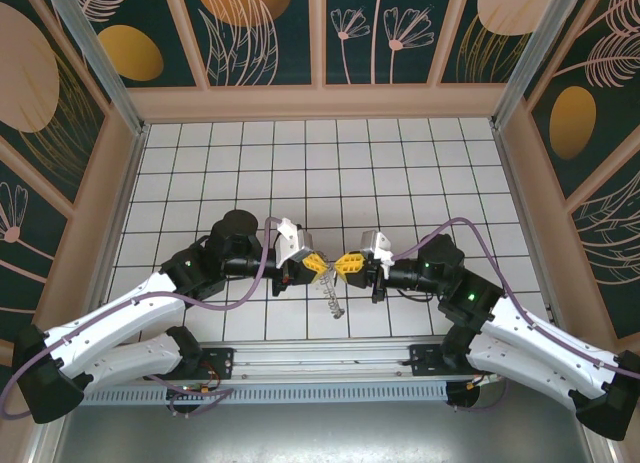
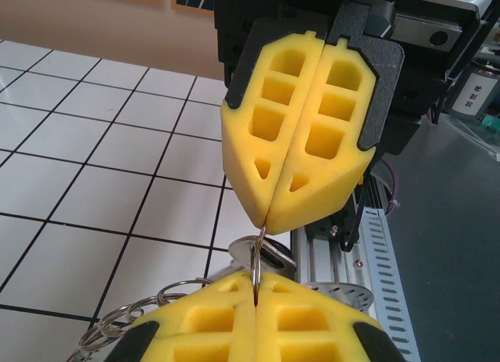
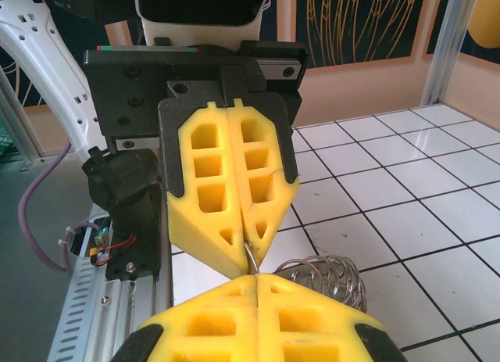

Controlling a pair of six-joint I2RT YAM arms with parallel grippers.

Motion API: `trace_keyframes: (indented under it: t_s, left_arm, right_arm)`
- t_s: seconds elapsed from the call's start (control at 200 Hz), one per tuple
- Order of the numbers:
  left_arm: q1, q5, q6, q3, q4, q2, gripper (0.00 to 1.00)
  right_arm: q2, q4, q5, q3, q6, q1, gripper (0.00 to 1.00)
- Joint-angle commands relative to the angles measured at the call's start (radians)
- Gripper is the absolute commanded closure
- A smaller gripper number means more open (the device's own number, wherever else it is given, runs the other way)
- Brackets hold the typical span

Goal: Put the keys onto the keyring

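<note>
My left gripper point(image 1: 320, 262) and right gripper point(image 1: 346, 263) meet tip to tip above the near middle of the tiled floor. Both are shut on the same thin silver wire of the keyring point(image 2: 256, 260), which runs straight between the yellow fingertips. In the left wrist view my left gripper point(image 2: 256, 298) is at the bottom and the right gripper point(image 2: 268, 219) faces it from above. A bunch of small metal rings point(image 1: 333, 301) hangs below the tips and shows as a coil point(image 3: 328, 277) in the right wrist view. I cannot make out the keys among them.
The slotted metal rail point(image 1: 320, 361) with both arm bases runs along the near edge, in front of the grippers. White tiled floor point(image 1: 320, 173) stretches to the back, framed by wooden walls point(image 1: 320, 103) on three sides. A purple cable point(image 1: 470, 228) loops over the right arm.
</note>
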Motion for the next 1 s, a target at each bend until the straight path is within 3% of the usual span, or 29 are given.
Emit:
trace_keyframes:
  t_s: [0.0, 0.996]
  left_arm:
    - [-0.003, 0.030, 0.004, 0.041, 0.024, -0.005, 1.00]
    - [-0.003, 0.049, -0.069, 0.045, 0.097, -0.015, 1.00]
  right_arm:
    - [-0.005, 0.038, -0.008, -0.006, -0.009, 0.016, 1.00]
    - [-0.061, 0.007, 0.038, -0.029, -0.049, 0.073, 1.00]
